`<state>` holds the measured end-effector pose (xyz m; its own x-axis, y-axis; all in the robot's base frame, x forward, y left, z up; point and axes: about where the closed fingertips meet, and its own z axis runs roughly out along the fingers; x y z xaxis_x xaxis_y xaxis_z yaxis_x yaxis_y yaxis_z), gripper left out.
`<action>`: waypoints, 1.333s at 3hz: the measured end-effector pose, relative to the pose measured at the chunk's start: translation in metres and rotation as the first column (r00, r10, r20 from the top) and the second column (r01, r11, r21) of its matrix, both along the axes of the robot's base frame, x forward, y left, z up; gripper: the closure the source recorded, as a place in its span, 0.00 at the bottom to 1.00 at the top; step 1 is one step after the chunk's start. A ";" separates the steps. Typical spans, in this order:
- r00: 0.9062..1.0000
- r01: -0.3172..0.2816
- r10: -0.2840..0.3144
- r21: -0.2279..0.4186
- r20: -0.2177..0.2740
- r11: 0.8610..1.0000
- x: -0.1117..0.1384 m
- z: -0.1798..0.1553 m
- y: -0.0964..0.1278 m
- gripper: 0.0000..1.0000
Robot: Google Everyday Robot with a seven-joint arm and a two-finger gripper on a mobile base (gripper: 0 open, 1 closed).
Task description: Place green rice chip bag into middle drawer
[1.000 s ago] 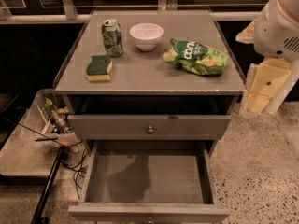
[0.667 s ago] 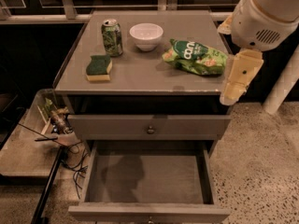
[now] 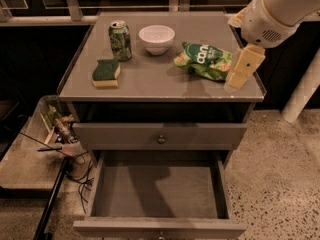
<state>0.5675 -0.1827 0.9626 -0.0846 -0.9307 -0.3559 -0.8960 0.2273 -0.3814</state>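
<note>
1. Your gripper (image 3: 239, 75): hung over worktop (image 3: 150, 86) at right edge, near front right corner. Clenched or released: released.
2. Green rice chip bag (image 3: 205, 60): lay on worktop just left of gripper, toward right edge. Not lifted.
3. Middle drawer (image 3: 160, 194): stood pulled open below front edge, nothing inside.
4. Progress, as judged: drawer ready; you had grasp, carry and drop left.
5. Writing: white letters on bag's dark-green round logo, not legible. Soda can (image 3: 120, 40) print unreadable.
</note>
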 end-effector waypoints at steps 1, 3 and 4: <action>0.999 -0.050 0.048 0.070 0.020 0.996 0.035 -0.027 -0.016 0.00; 0.996 -0.073 0.068 0.081 0.059 0.994 0.063 -0.042 -0.019 0.00; 0.995 -0.061 0.055 0.082 0.078 0.995 0.086 -0.054 -0.030 0.00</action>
<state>0.6538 -0.2124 0.9083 -0.0016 -0.8995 -0.4369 -0.8780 0.2104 -0.4299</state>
